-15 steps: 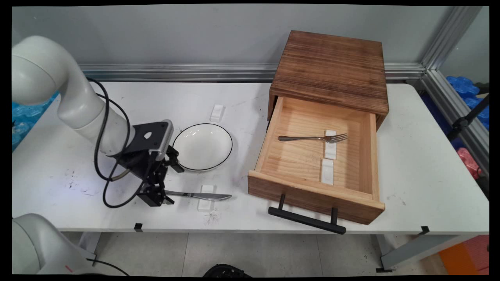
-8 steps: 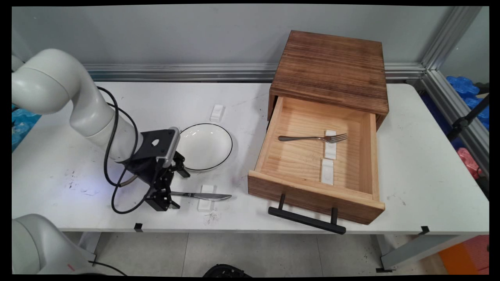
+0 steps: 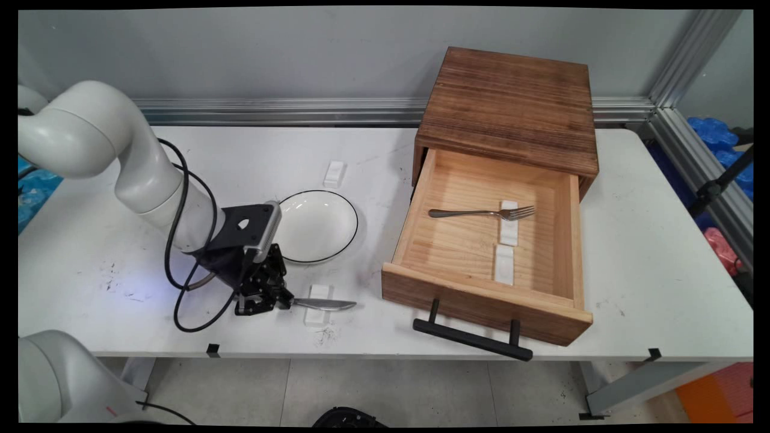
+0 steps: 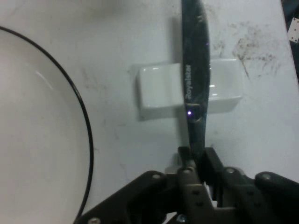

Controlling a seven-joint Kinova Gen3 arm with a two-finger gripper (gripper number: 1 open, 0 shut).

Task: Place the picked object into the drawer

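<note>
I have the gripper (image 4: 198,161) pinched tight on the knife (image 3: 322,304) handle near the table's (image 3: 90,240) near edge, blade across its white rest (image 4: 189,88) beside the plate (image 3: 319,225), so I'd lift straight and level.

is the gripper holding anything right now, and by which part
The gripper is shut on the knife, gripping it at the handle end. The blade lies across the white rest on the table.
</note>
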